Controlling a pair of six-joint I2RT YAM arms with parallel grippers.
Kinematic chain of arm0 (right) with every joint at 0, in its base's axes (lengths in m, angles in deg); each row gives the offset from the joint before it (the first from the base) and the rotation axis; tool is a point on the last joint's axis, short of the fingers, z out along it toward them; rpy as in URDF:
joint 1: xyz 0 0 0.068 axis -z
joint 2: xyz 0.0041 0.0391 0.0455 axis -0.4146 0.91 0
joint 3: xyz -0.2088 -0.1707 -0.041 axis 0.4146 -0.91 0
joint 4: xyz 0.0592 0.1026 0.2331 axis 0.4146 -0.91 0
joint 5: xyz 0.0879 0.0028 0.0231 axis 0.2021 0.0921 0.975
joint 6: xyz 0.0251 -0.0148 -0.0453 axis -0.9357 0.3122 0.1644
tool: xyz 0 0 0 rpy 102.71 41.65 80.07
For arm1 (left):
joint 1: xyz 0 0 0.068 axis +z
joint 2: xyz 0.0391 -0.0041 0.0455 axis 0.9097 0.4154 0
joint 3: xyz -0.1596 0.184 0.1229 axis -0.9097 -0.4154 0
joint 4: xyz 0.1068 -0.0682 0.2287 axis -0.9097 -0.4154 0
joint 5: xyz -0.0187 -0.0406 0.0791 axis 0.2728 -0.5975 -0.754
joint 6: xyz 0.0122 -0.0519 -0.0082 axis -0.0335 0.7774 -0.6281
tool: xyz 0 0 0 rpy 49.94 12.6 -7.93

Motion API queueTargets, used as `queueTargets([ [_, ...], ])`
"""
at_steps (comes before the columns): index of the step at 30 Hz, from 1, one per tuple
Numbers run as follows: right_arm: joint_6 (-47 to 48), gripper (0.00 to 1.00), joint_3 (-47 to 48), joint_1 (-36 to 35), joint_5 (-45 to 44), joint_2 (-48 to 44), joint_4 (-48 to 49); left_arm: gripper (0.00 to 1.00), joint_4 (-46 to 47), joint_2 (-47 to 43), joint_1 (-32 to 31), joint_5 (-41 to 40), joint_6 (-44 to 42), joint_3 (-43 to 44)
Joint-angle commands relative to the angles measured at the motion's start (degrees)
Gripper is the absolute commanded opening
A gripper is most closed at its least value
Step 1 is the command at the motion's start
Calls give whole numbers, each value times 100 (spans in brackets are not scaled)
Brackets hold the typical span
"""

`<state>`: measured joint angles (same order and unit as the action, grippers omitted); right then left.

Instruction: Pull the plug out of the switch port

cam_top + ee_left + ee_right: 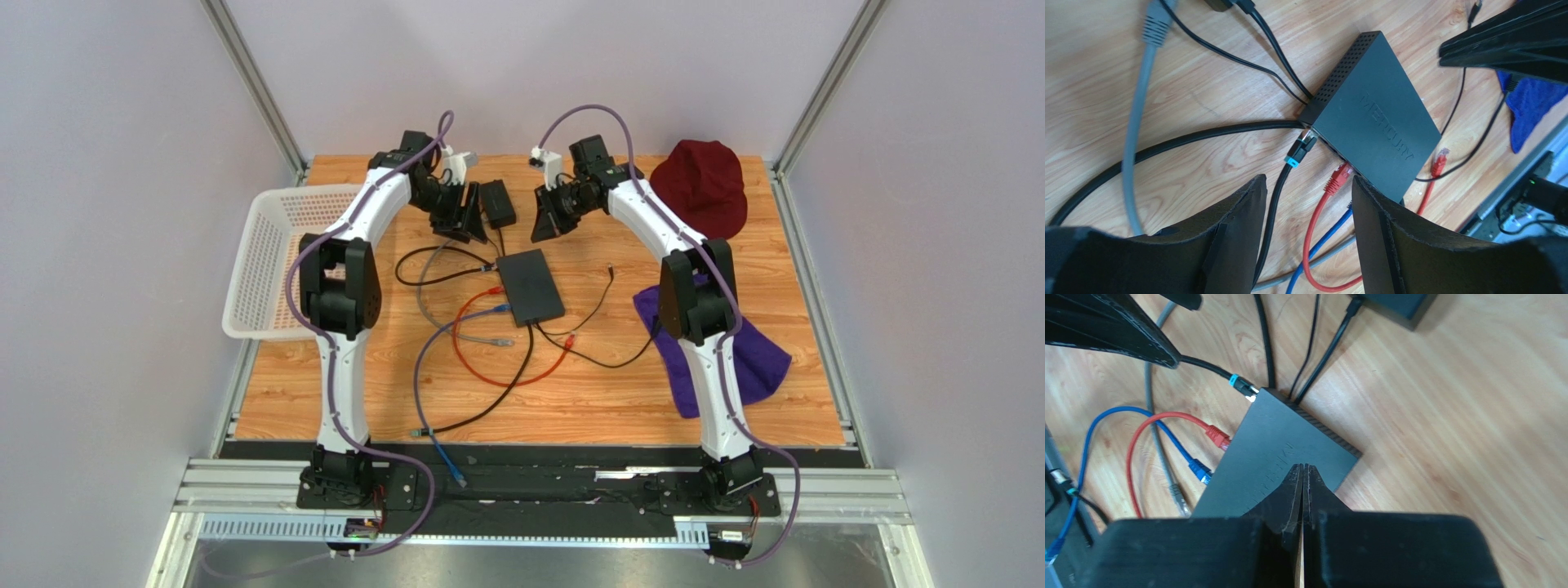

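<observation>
The flat black switch [530,286] lies mid-table. Its port row [1328,146] faces left and holds a black plug with a cyan band [1300,149], a red plug [1339,179] and a blue one [1199,471]. A grey plug [1180,499] lies by the same edge. My left gripper [1309,184] hangs open above the cables just left of the ports, with nothing between its fingers. My right gripper [1303,468] is shut and empty, hovering just behind the switch.
A black adapter brick [497,200] sits behind the switch. A white basket [264,263] stands at the left edge. A dark red hat [702,184] and a purple cloth [736,349] lie on the right. Cables loop in front, and a loose red plug [1438,162] lies right of the switch.
</observation>
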<state>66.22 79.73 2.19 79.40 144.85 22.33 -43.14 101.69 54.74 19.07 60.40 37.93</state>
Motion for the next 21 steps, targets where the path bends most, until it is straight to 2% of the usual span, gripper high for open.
queueTargets([
  [1,-90,2,-187,-72,545,-74,349,61,63,65,35,383,-88,320],
  [6,-20,2,-390,-72,686,66,235,61,1,197,35,356,-80,277],
  [10,243,0,-346,-125,862,233,42,53,2,258,35,514,-80,171],
  [14,297,0,-346,-274,871,382,-11,53,-25,294,114,576,-88,127],
  [21,393,0,-609,-327,336,523,120,54,54,408,123,735,-53,39],
])
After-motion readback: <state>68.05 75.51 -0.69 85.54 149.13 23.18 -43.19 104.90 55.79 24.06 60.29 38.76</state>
